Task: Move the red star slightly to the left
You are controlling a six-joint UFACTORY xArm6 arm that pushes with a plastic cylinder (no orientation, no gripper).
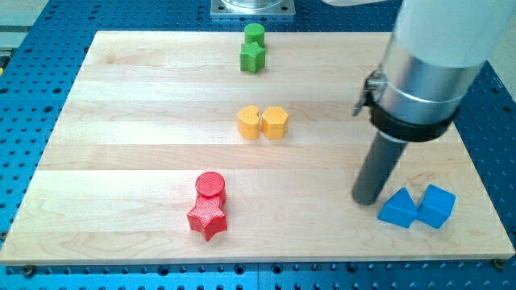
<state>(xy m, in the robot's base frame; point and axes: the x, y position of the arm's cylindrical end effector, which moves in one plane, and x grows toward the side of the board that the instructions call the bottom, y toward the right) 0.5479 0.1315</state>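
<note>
The red star [207, 217] lies near the view's bottom, left of centre, touching a red cylinder [210, 186] just above it. My tip [367, 199] rests on the board far to the star's right, just left of a blue triangle block [397, 209]. The rod rises to a large silver arm body at the view's upper right.
A blue cube-like block [436, 205] sits beside the blue triangle. Two yellow blocks [263, 122] lie touching at mid-board. A green cylinder [255, 34] and a green star [252, 57] sit at the view's top. The wooden board [121, 121] lies on a blue perforated table.
</note>
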